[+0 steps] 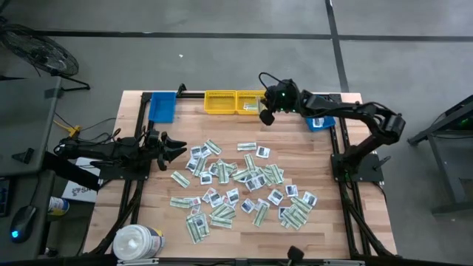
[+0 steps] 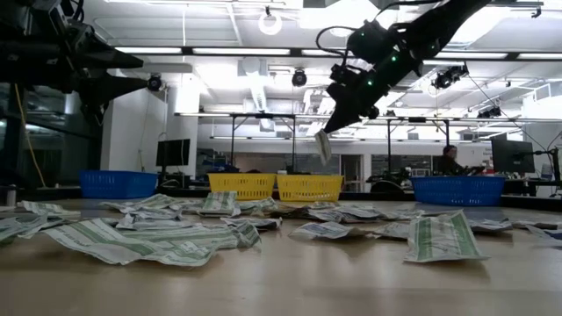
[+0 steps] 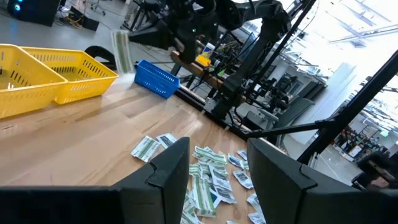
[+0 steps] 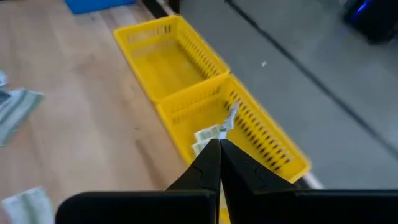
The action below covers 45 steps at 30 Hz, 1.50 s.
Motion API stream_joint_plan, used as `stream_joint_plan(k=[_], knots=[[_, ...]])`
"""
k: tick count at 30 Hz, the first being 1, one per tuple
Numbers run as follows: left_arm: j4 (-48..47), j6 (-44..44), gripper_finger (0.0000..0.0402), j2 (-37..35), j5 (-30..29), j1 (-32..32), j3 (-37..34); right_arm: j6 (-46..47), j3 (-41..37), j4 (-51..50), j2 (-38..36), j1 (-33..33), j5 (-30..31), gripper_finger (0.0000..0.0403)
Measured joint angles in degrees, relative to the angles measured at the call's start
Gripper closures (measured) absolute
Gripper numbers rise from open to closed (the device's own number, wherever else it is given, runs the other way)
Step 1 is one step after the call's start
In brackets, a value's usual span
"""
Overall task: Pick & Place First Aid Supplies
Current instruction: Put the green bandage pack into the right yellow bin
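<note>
Crumpled green-white packets point(image 2: 158, 241) nearest in the low view, sprawled with dozens more across the middle of the table point(image 1: 140, 111). Big white tub point(image 1: 137, 242) at the near left corner, not part of the job. Along the far edge, two yellow bins point(image 1: 219, 102) side by side, flanked by blue bins point(image 1: 162, 106), one to the left and one to the right.

Left gripper point(image 1: 177, 145) parked at the left side, level with the scatter, fingers partly open and empty. Right gripper point(image 2: 327, 132) raised over the far edge, above the right-hand yellow bin point(image 4: 249, 130), close to its near rim. Fingers pinched together on one held packet point(image 2: 324, 145), caught only by an end, the rest dangling free below the tips. One green-white packet point(image 4: 208, 134) lying inside that bin already.

Judging the risks:
- Biggest: a drop outside the bin. Hovers high and close to the near rim, and a light paper strip let go from that height could flutter or tilt sideways onto the wood.
- Next: landing astride the wall shared with the left yellow bin, or hanging on the rim, if released without centring first.
- Smaller: slipping early from so thin a pinch on any jerk of the arm.
- Smallest: sticking to one finger on opening and riding back out with it.

Safer, probably: move a little farther in and lower before opening.
</note>
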Motion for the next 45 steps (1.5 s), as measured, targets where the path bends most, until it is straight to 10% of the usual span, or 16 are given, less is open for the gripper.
stream_joint_plan(k=[14, 26, 38, 45], knots=[[-0.01, 0.02, 0.0240, -0.01, 0.00, 0.00, 0.00, -22.66, 0.01, 8.29, 3.75, 1.88, 7.08, 0.0403], [0.01, 0.02, 0.0240, -0.01, 0.00, 0.00, -0.01, 14.23, 0.01, -0.51, 5.27, 1.07, 2.85, 0.0397], [0.00, 0.02, 0.0240, 0.00, 0.00, 0.01, 0.00, 6.94, 0.00, -13.10, 8.73, 1.36, 0.13, 0.0258], [-0.04, 0.01, 0.0240, 0.00, 0.02, 0.00, 0.00, 3.74, 0.00, -8.43, 14.92, 3.14, 3.61, 0.0242]])
